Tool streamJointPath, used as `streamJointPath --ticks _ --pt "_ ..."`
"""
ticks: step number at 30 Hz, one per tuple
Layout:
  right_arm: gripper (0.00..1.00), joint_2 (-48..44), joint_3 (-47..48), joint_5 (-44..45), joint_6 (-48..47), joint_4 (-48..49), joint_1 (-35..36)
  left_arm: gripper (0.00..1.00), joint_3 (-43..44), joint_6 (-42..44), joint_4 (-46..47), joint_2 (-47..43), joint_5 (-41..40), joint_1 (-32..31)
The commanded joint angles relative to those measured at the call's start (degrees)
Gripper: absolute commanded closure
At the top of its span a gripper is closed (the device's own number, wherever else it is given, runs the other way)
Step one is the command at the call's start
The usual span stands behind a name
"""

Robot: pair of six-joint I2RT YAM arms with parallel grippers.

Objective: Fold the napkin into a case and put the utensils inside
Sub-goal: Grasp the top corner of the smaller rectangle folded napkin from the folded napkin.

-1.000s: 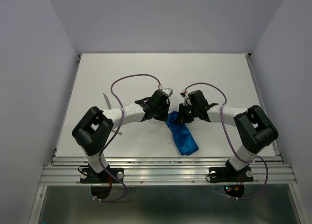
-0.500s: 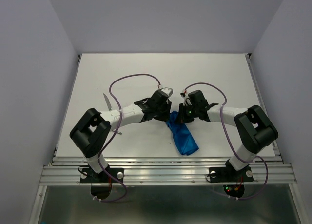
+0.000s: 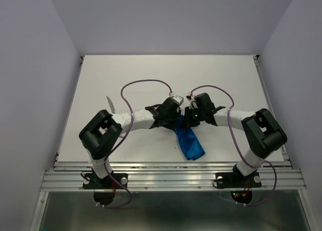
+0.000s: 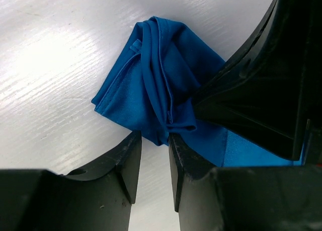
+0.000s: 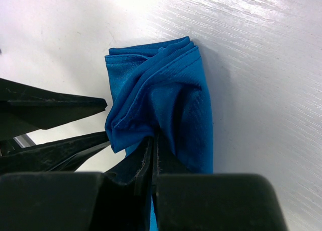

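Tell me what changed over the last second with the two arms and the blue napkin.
The left gripper moved slightly toward the bases, closing in on the far end of the napkin. Its jaws now stand slightly apart at the folded edge, with no clear grip. The right gripper stayed shut on the napkin, which did not move.

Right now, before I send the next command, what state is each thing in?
napkin: folded into a narrow packet, lying on the table, far end bunched.
right gripper: fingers shut on the napkin's far end.
left gripper: fingers slightly apart, a napkin fold at their tips, not pinched.
grey utensil: flat on the table, outside the napkin, partly hidden by the left arm.
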Motion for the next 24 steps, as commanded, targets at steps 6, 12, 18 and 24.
streamJointPath --ticks 6,12,18,24 --pt "0.99 -1.0 0.2 0.5 -0.9 -1.9 -0.4 0.63 5.1 1.9 -0.9 1.7 -3.5 -0.7" --pt "0.99 -1.6 0.6 0.4 -1.0 -2.3 -0.4 0.67 7.6 3.1 -1.7 3.9 -3.4 -0.7" --pt "0.99 -1.9 0.7 0.5 -1.1 -2.6 -0.9 0.67 7.9 4.0 -2.7 4.6 -4.2 -0.7" --pt "0.99 -1.9 0.9 0.6 -1.1 -2.8 -0.9 0.67 7.5 4.6 -3.2 5.2 -4.8 -0.8"
